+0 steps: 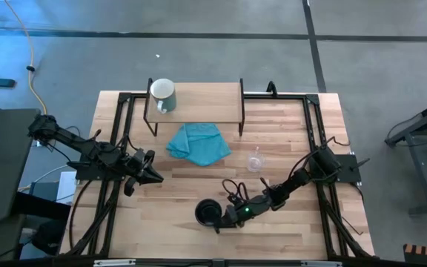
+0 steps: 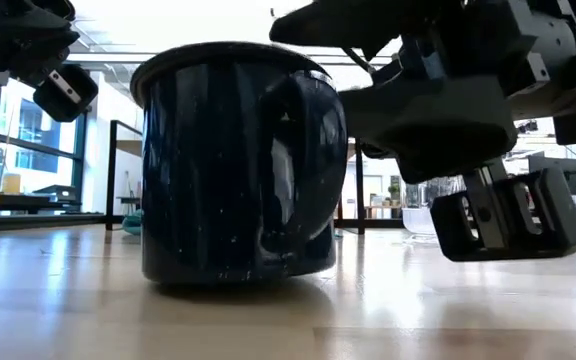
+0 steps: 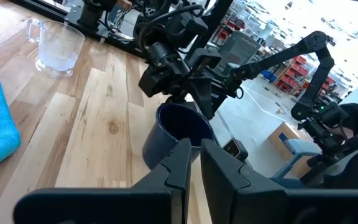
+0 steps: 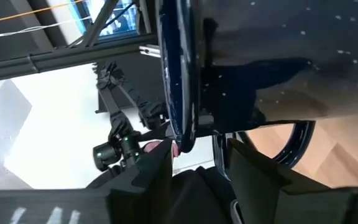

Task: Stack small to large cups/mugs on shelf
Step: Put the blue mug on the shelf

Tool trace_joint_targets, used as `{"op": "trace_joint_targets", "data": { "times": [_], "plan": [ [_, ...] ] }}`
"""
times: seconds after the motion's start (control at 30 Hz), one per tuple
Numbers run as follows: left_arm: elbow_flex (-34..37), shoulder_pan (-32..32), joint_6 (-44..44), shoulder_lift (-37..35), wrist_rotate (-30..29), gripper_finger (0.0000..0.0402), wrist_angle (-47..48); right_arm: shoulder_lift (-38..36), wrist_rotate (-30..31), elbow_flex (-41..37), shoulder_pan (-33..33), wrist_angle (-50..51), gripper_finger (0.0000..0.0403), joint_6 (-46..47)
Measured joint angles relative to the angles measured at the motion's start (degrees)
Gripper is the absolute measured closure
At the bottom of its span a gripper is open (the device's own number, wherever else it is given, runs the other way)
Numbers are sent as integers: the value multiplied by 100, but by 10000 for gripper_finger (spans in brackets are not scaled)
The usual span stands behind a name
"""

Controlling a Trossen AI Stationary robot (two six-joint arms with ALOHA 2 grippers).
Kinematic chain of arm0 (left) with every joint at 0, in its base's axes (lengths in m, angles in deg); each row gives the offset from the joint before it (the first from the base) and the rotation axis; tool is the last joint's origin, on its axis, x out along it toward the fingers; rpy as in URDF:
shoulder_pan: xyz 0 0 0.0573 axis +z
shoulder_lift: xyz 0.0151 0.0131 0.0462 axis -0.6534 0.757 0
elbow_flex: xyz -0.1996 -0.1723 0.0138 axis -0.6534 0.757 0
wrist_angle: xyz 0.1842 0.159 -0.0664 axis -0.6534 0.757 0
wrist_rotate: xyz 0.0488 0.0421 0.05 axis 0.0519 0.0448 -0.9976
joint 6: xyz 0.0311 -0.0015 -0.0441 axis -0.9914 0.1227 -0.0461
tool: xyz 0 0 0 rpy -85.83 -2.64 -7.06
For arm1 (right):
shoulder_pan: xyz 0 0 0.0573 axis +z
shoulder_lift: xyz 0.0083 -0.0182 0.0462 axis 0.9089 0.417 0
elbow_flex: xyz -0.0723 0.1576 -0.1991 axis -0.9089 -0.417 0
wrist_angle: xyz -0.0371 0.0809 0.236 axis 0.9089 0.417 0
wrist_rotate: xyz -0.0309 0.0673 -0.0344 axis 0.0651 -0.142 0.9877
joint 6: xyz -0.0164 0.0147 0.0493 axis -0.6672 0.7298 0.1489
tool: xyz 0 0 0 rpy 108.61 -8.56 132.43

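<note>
Pale mug (image 1: 162, 94) stood on shelf (image 1: 206, 102) at 11 o'clock. Black mug (image 1: 206, 212) at 6 o'clock, right pincer (image 1: 227, 216) straddling its rim, grip uncertain. Glass cup (image 1: 255, 160) untouched on surface (image 1: 176, 193). Left pincer (image 1: 153, 175) closed, empty.

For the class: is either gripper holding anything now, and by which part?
Left gripper holds nothing. Right gripper straddles the black mug's rim; whether it grips cannot be told.
</note>
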Motion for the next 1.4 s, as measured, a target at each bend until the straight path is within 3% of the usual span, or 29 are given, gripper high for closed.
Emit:
{"op": "trace_joint_targets", "data": {
  "times": [1.1,1.4],
  "plan": [
    [0,0,-123,0,-94,376,-13,-243,-179,-9,-2,634,259,-310],
    [0,0,-129,0,-98,376,-13,-243,-237,-9,-2,829,214,-200]
  ]
}}
